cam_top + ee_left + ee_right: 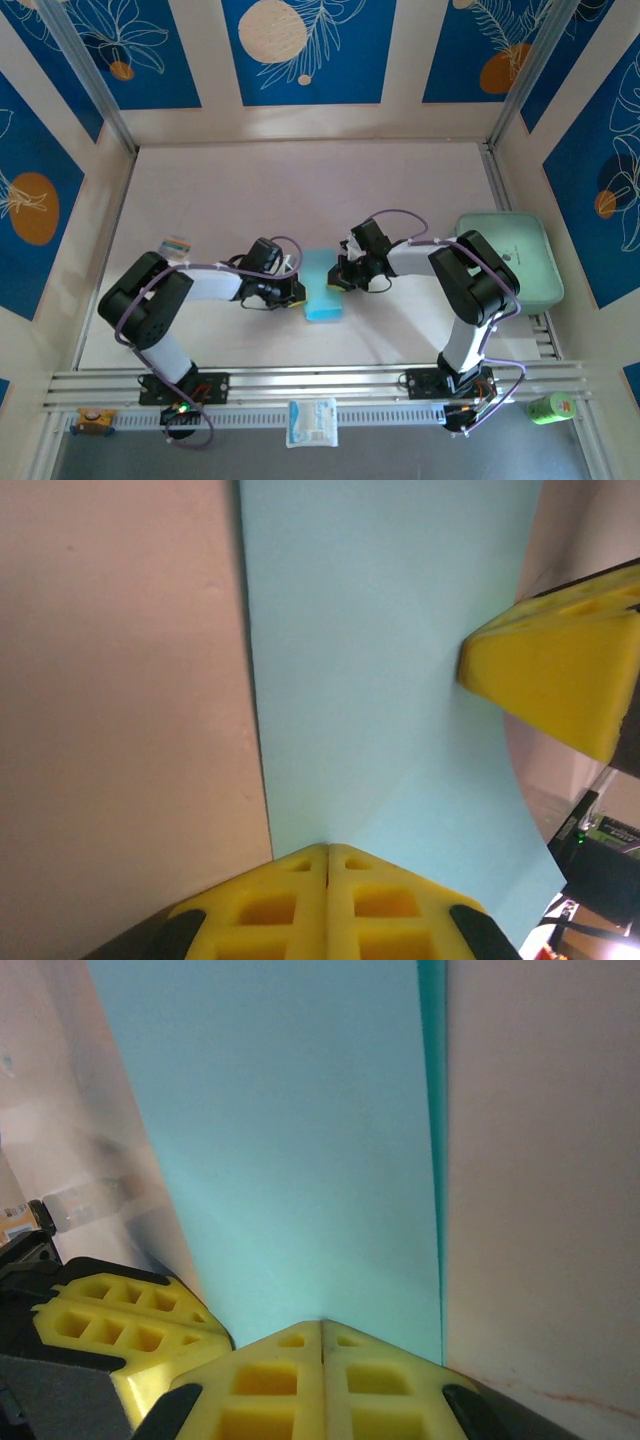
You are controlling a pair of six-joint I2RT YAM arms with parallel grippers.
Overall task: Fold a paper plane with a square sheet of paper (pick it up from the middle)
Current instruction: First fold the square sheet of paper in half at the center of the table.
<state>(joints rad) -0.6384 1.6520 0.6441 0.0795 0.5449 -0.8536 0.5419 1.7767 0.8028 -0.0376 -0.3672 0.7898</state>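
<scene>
Light blue square sheet of paper at frame centre on table. Left hand and right hand flank it, both pressed together, tips at its edges.

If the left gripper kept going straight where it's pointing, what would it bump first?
The left gripper is already at the blue paper; beyond it, probably the right gripper, which looks slightly off to one side.

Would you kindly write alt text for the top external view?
Seen from above, a light blue sheet of paper lies between the left fingers and the right fingers, both pairs closed at its opposite sides. A mint-green tray sits at the far right.
</scene>
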